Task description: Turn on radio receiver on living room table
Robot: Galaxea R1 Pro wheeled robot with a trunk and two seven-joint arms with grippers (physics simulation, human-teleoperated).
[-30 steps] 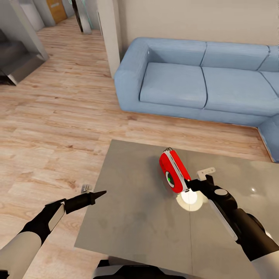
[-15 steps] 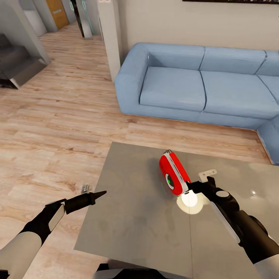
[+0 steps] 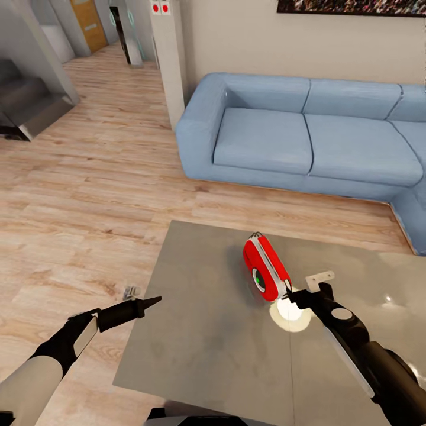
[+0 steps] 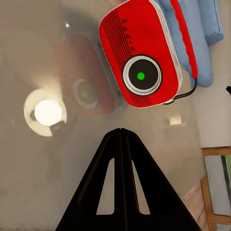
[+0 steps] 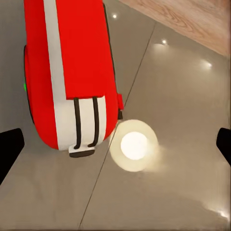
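radio receiver (image 3: 266,268): one sitting on the table | table (image 3: 201,331): one | grippers: two showing, left gripper (image 3: 155,302) and right gripper (image 3: 296,291) | blue sofa (image 3: 307,139): one standing | wall picture (image 3: 349,6): one hanging | red round marks on the white pillar (image 3: 160,7): two showing

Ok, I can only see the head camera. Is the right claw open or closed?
Observer: Open. In the right wrist view the right gripper has its fingers spread wide, and the radio receiver sits ahead of them.
Operator: Does the red thing have words on it?
Observer: Yes. The left wrist view shows "Radio" written on its red face, above the round dial.
Operator: Is the left claw open too?
Observer: No. In the left wrist view the left gripper has its fingers meeting at the tip, so it is shut and holding nothing.
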